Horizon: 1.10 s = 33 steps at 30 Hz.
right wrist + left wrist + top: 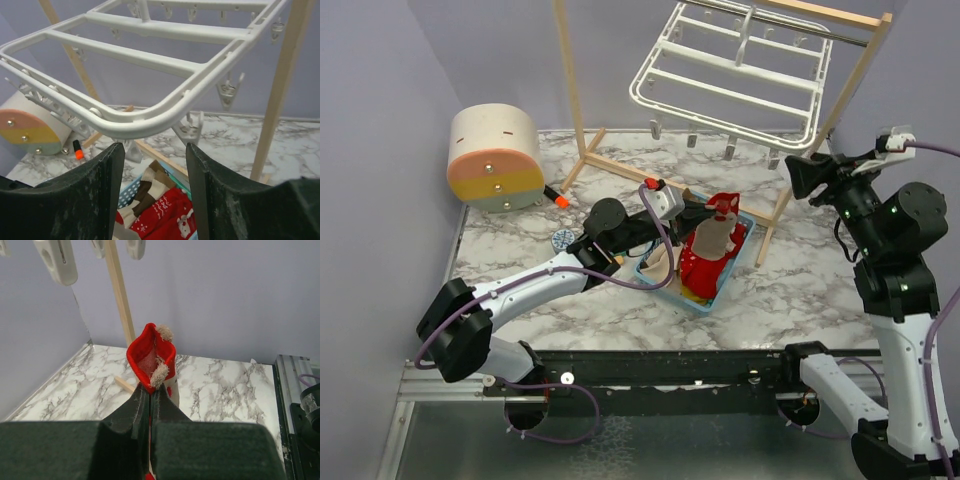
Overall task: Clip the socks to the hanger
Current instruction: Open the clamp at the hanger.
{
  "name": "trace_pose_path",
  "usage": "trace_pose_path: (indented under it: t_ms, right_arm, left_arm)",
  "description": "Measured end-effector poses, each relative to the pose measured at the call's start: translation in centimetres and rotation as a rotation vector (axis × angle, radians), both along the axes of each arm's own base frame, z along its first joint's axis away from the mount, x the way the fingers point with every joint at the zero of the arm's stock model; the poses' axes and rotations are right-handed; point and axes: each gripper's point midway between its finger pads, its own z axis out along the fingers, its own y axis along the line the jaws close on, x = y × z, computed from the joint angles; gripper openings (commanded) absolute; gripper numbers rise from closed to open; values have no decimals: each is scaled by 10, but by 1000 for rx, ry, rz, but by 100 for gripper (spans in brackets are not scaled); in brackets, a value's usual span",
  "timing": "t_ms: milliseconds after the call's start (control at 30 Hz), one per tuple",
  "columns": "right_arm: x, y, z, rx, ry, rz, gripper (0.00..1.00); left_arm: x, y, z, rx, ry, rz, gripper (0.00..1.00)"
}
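My left gripper point(712, 212) is shut on a red sock point(713, 240) and holds it up over the light-blue basket point(735, 268). In the left wrist view the sock's open cuff point(150, 356) with beige tufts stands up from my shut gripper point(150, 392). More socks, red with white marks point(167, 215) and brown-and-beige striped point(150, 192), lie in the basket. The white hanger point(730, 70) hangs from the wooden stand point(575, 110), with clips point(692, 138) dangling below. My right gripper point(155, 150) is open and empty, just under the hanger's front rim point(140, 122).
A cream, pink and yellow cylinder point(495, 158) lies at the back left. An orange-tipped marker point(556, 197) lies by the stand's foot. A small blue-patterned disc point(563, 238) lies near my left arm. Purple walls close in the table.
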Motion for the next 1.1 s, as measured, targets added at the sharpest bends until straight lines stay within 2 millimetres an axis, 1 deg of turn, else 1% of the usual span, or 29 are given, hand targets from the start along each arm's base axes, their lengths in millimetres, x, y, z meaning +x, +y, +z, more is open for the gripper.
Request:
trace_pose_path:
  t_ms: [200,300,400,500,600,700,800,933,1100]
  right_arm:
    - [-30,-23,-5,0,22,-112,67]
    - [-35,-32,-10,-2,40,-162,72]
    - [-32,-37,-17,-12,68,-187,74]
    - [-27,-37,-22,-22,85,-190,75]
    - [-21,-34,-24,-35,93,-174,77]
    - [-13,-27,-26,-46,97,-137,78]
    - [-4,-18,-24,-50,101,-96,78]
    - [6,-14,-24,-48,98,-78,78]
    - [11,-10,-18,-37,75,-58,79]
  left_arm:
    - [0,0,-5,7,6,0,0]
    - [0,0,-5,8,7,0,0]
    - [-1,0,-5,7,6,-1,0]
    - [-1,0,-4,6,5,-1,0]
    - [-1,0,-4,6,5,-1,0]
    - [-1,0,-4,5,4,-1,0]
    - [-1,0,-4,4,3,-1,0]
    - [-1,0,-4,3,3,-1,0]
    - [-1,0,-4,3,3,-1,0]
